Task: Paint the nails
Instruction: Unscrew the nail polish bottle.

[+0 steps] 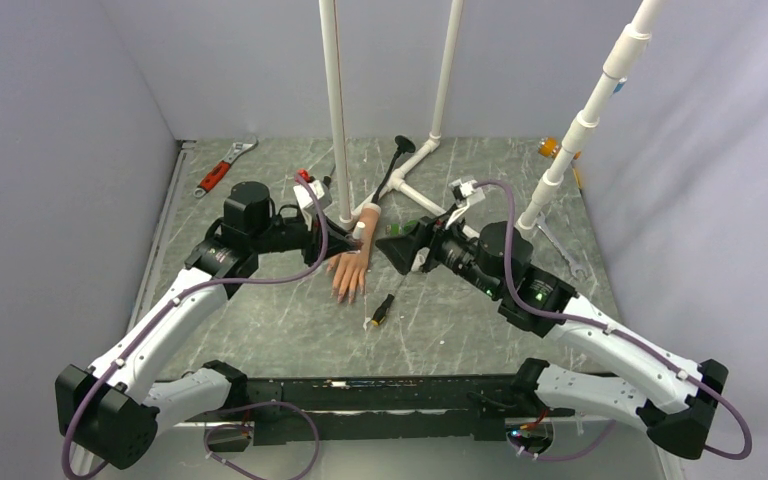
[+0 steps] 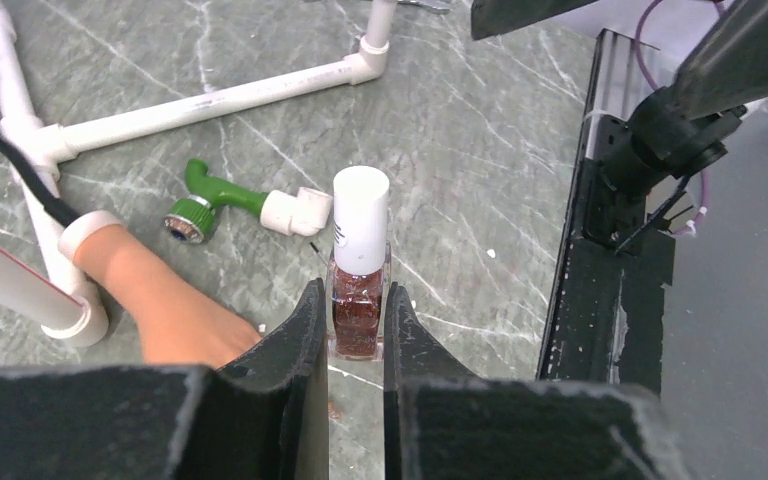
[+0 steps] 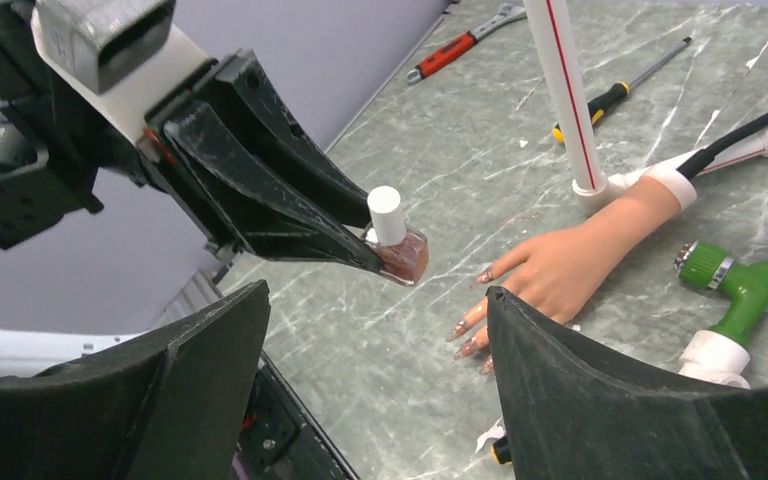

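The peach mannequin hand (image 1: pixel 352 268) lies palm down mid-table, fingers toward the arms. Its nails (image 3: pixel 458 330) show a pinkish glittery sheen in the right wrist view. My left gripper (image 2: pixel 353 295) is shut on a nail polish bottle (image 2: pixel 358 310) of red-brown glitter polish with a white cap on, held upright just left of the hand and above the table. From the right wrist view the bottle (image 3: pixel 400 252) hangs beyond the fingertips. My right gripper (image 3: pixel 378 290) is open and empty, facing the bottle, right of the hand (image 3: pixel 570 265).
A green hose fitting (image 2: pixel 222 197) with a white elbow lies beside the wrist cuff. White PVC pipes (image 1: pixel 338 110) rise behind the hand. A small black-and-yellow screwdriver (image 1: pixel 382 310) lies near the fingertips. A red-handled wrench (image 1: pixel 222 170) and a spanner (image 1: pixel 560 248) lie farther out.
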### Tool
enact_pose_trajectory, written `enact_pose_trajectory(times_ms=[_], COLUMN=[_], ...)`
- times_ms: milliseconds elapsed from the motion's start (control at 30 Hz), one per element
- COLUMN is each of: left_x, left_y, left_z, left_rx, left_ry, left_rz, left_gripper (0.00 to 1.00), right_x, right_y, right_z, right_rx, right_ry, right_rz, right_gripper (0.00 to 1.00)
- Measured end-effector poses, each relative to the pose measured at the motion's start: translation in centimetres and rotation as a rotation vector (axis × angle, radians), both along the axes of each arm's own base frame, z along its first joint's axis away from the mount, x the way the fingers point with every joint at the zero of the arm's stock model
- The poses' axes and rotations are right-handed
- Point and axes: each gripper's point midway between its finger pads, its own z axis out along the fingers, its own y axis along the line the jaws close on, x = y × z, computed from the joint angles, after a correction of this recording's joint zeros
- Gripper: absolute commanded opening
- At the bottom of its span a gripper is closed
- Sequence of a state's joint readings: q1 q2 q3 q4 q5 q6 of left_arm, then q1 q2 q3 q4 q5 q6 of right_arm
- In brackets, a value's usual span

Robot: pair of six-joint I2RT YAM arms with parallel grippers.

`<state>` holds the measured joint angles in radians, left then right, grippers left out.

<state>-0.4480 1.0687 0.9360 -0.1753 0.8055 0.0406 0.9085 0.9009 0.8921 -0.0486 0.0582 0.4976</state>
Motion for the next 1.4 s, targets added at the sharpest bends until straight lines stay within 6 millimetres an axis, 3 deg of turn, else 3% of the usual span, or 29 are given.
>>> enact_pose_trajectory(times_ms=[200,433,667,1033,1400], left_x=[0.6,0.5,0.5,0.4,0.1], left_y=[0.3,0.4,0.5,0.7,0.2], left_z=[-0.8,-0.9,-0.5,0.0,-0.9], left_rx=[0.026,0.031,0.030,0.034,0.060], left_ry=[0.022,0.019,0.000,-0.037,-0.042], left_rz=[0.039,0.040,0.046,0.067,0.066], left_gripper=[0.00,0.00,0.00,0.00,0.00], right_x=[1.1,3.3,4.5,4.2,4.0], right_y=[1.2,3.5,4.1,3.6,4.9], right_z=[1.2,0.8,0.6,2.5,0.4], right_rx=[-0.009,-0.089,-0.144,-0.161,-0.204], right_ry=[0.054,0.102,0.159,0.207,0.248], right_rz=[-0.055,-0.095,-0.137,-0.143,-0.087], right_gripper=[0.80,0.81,0.81,0.82,0.82])
